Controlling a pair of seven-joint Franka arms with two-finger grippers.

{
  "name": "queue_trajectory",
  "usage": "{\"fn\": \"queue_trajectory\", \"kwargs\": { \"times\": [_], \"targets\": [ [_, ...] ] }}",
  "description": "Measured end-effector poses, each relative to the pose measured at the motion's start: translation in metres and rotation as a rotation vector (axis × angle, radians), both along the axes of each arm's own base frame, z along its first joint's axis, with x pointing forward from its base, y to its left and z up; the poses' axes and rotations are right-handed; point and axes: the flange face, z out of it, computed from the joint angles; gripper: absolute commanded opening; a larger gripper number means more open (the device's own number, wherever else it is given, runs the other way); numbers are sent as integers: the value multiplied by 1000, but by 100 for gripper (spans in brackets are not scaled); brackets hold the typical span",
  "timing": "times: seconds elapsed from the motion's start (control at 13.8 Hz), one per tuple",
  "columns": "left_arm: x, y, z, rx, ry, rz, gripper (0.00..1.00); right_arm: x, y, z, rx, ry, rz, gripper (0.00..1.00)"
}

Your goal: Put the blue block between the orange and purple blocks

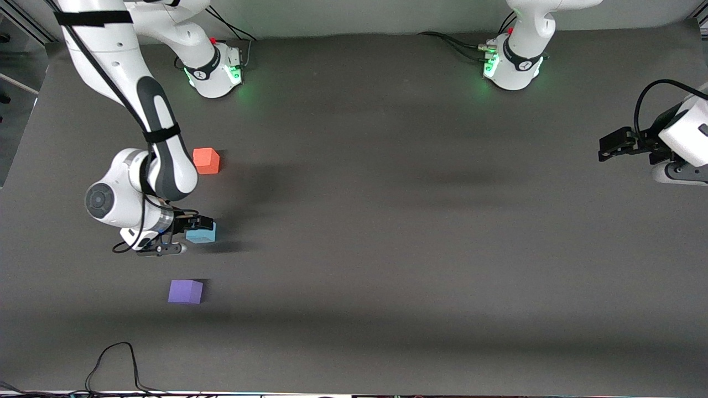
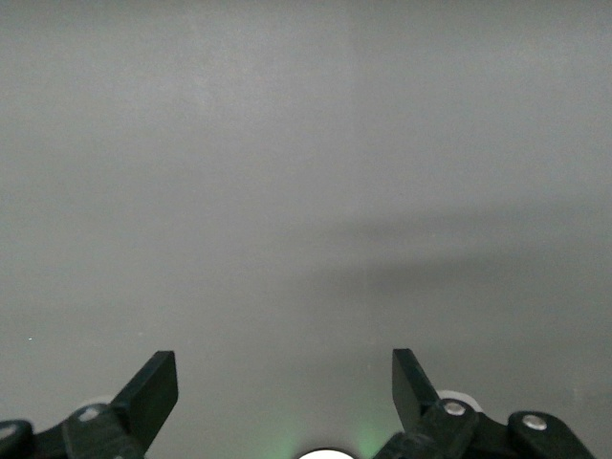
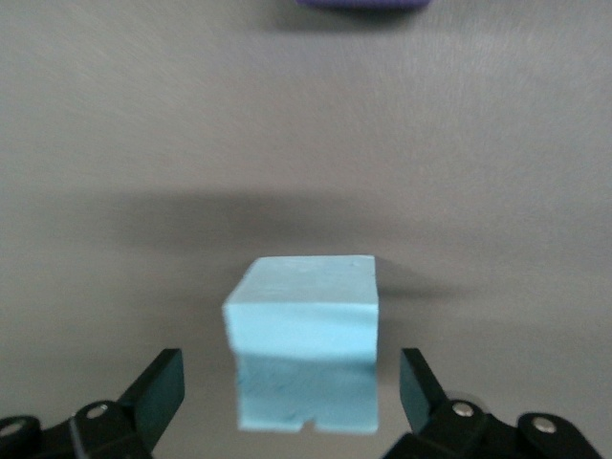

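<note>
Blue block — unmarked — between right hand fingers

The small matte sky-blue cube sits on the dark grey counter toward the right arm's end, between two other cubes: the small matte orange-red cube lies farther from the front camera, the small matte violet-purple cube nearer to it, each well apart from the blue one. The right gripper is low over the counter at the blue cube, one of its fingers on either side with a gap to the cube's faces. The left gripper waits over the counter at the left arm's end, well apart from all three cubes, its fingers spread wide
</note>
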Motion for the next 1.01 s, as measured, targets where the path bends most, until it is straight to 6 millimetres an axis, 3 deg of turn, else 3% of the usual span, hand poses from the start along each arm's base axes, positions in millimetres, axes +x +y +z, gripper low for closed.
{"fn": "queue_trajectory", "kwargs": {
  "times": [0.22,0.58,0.8,1.01],
  "targets": [
    [0,0,-1,0,1,1,100,7,-17,81,71,-46,-3,100],
    [1,1,-1,0,1,2,100,-14,-36,227,95,-165,38,100],
    [1,1,-1,0,1,3,100,-36,-23,301,33,-169,41,100],
    [1,1,-1,0,1,3,100,-63,-3,359,-24,-186,58,100]
  ]
}}
